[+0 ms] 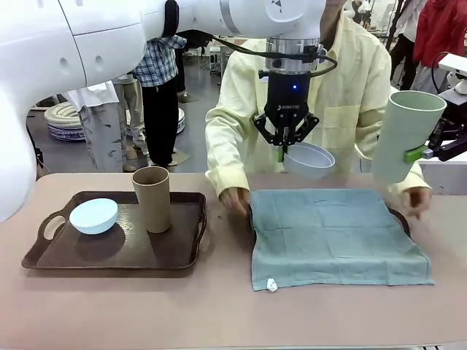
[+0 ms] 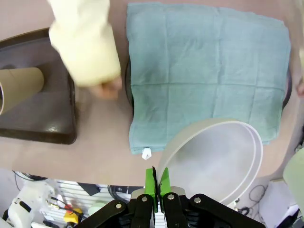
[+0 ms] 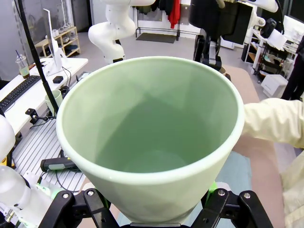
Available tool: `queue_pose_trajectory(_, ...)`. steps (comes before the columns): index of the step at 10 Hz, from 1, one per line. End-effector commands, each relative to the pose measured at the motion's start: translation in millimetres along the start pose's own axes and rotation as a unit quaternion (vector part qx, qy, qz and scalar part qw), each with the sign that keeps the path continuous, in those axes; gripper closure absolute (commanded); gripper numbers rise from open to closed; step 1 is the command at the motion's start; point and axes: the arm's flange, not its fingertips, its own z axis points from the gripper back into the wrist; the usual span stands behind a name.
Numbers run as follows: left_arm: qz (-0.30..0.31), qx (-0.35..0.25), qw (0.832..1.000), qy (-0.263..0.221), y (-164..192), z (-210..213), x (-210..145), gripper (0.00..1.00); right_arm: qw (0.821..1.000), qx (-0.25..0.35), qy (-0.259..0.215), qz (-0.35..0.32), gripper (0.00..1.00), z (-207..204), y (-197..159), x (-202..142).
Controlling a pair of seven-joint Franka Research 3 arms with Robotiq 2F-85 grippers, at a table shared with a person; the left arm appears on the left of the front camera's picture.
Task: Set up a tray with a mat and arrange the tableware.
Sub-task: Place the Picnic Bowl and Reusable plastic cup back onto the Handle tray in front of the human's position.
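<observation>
The mat (image 1: pixel 336 233) lies over the tray (image 1: pixel 400 219) on the table's (image 1: pixel 219 310) right half. Above its far edge the left gripper (image 1: pixel 282 152) pinches the pale bowl (image 1: pixel 312 160) by its rim. Best to lower it level, clear of the person's hand (image 1: pixel 235 198). Above the far right corner the right gripper (image 1: pixel 413 154) clasps the green cup (image 1: pixel 406 131). The left gripper's casing reads ROBOTIQ.

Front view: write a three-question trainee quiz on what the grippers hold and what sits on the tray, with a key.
1. Fill in: the tan-brown cup and the light blue bowl stand on the brown ____.
2. True or false: the left gripper is shut on the grey-white bowl at its rim.
3. The right gripper grips: A tan-brown cup, B pale green cup, C light blue bowl.
Key: 1 tray; 2 true; 3 B.
</observation>
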Motion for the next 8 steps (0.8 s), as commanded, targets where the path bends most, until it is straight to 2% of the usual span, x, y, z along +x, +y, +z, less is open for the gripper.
queue_pose_trajectory(1, -0.010, -0.003, 1.000, -0.006, -0.5, 2.1, 0.5, 1.00, 1.000, 0.002, 0.003, 0.008, 0.29, -0.7, 0.1, -0.7)
queue_pose_trajectory(8, -0.010, -0.003, 1.000, -0.006, -0.5, 2.1, 0.5, 1.00, 1.000, 0.002, 0.003, 0.008, 0.29, -0.7, 0.1, -0.7)
